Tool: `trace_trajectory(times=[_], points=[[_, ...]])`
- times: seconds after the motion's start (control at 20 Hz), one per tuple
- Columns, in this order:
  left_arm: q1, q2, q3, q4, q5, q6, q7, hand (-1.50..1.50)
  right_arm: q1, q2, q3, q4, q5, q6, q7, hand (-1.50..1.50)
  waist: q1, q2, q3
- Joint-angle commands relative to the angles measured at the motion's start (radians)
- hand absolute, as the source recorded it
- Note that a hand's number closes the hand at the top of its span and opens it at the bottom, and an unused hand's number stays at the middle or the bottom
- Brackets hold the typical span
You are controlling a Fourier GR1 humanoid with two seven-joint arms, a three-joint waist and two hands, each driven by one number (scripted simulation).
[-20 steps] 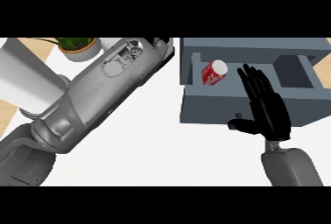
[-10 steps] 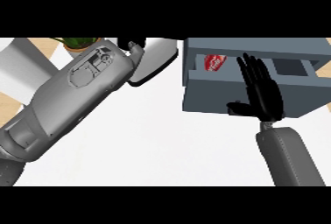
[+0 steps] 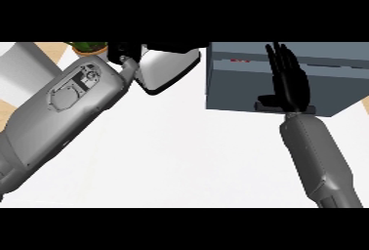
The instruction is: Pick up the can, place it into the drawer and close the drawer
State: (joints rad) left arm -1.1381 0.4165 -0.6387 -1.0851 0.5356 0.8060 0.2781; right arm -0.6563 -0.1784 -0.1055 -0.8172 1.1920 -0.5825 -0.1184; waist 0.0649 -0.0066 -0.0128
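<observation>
1. White counter (image 3: 180, 161) fills most of the head view, with a strip of pale wood showing at the far left edge and a small green plant (image 3: 88, 47) at the top left.
2. At the top right stands the grey drawer (image 3: 238, 93) unit, its front face turned toward the robot and almost flush with the body.
3. Only a thin red sliver of the can (image 3: 240, 61) shows through the narrow dark slot near the top of the drawer front; the rest of it is hidden inside.
4. The right hand (image 3: 287, 83) lies flat against the drawer front, fingers straight and held close together, pointing away from the robot, with the thumb sticking out to the left near the lower edge.
5. Its grey forearm runs from the lower right corner up to the wrist at the bottom edge of the drawer.
6. The left forearm crosses the left side diagonally, large and close to the camera.
7. The left hand (image 3: 122, 51) is only partly seen at the top, beside a white, dark-rimmed panel (image 3: 166, 66); whether its fingers are curled or straight cannot be told.
</observation>
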Motion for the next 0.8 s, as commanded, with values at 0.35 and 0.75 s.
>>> trace_trajectory(times=[0.35,0.75], points=[[0.174,0.1,0.026,-0.182,-0.031,-0.019,0.01,-1.5,-0.266,0.007,-0.086,0.39,0.023,-0.162,0.012,-1.5,0.015,0.022,0.014],[0.243,0.114,0.024,-0.247,-0.057,-0.03,0.002,-1.5,-0.411,-0.03,-0.119,0.515,0.031,-0.167,0.036,-1.5,0.035,0.036,0.015]])
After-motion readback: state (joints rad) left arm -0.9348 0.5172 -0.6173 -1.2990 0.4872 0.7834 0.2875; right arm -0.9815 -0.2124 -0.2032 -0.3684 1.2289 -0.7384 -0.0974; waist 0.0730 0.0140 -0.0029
